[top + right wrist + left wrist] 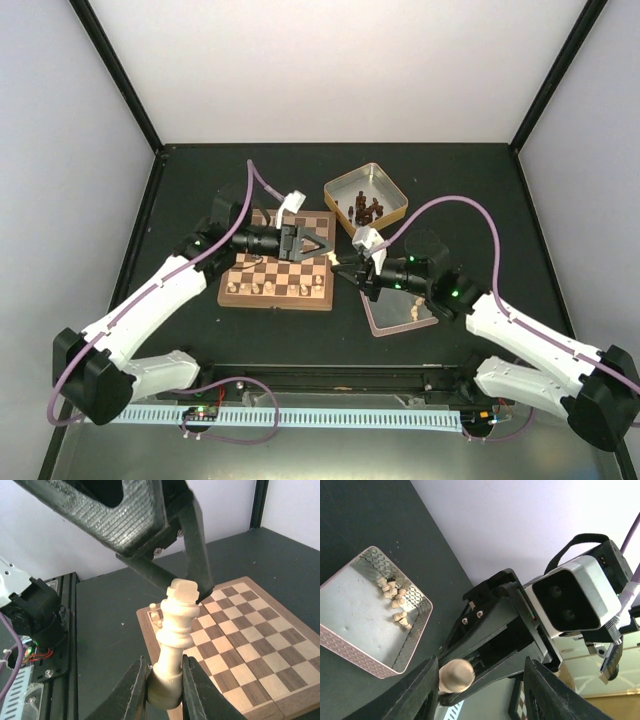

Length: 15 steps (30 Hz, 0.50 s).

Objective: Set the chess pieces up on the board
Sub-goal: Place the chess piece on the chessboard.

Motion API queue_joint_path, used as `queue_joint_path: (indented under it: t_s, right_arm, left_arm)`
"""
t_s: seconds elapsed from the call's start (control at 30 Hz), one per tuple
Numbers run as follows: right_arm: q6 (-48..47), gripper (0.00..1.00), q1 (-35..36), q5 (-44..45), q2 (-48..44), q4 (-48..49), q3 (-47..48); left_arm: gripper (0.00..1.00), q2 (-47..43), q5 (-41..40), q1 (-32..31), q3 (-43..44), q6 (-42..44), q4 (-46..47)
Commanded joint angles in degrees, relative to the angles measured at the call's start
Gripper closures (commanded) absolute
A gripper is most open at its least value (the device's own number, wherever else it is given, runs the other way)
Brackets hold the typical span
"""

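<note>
The board (285,262) lies left of centre, with several pale pieces (270,288) along its near rows. My right gripper (165,680) is shut on the base of a pale king (177,630), tilted and held above the board's right edge (240,635). In the top view the right gripper (342,268) is at the board's right side. My left gripper (326,250) hovers open just above and beyond it. In the left wrist view the left gripper (480,665) is open, and the king's head (456,675) shows near its left finger (417,692), untouched.
A metal tin (366,197) with dark brown pieces stands behind the board's right corner. A second tin (370,615), holding several pale pieces (395,600), lies under the right arm and also shows in the top view (400,312). Small pale pieces (156,612) stand at the board's corner.
</note>
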Motion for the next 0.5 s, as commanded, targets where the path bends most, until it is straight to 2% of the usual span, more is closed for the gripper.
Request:
queue_joint_path:
  t_s: [0.0, 0.13, 0.33, 0.47]
  right_arm:
    - [-1.7, 0.86, 0.4, 0.1, 0.6, -1.4, 2.3]
    - [-1.6, 0.86, 0.4, 0.7, 0.8, -1.6, 2.7]
    - [-1.6, 0.86, 0.4, 0.5, 1.0, -1.8, 2.9]
    - [-1.5, 0.86, 0.4, 0.5, 1.2, -2.0, 2.9]
  left_arm:
    - [0.55, 1.9, 0.2, -1.3, 4.5, 3.2, -4.5]
    - [0.64, 3.1, -0.2, -2.3, 4.8, 5.1, -6.7]
    - [0.65, 4.6, -1.4, -3.0, 5.4, 7.2, -9.7]
    - [0.73, 5.0, -1.5, -3.2, 5.9, 7.5, -9.7]
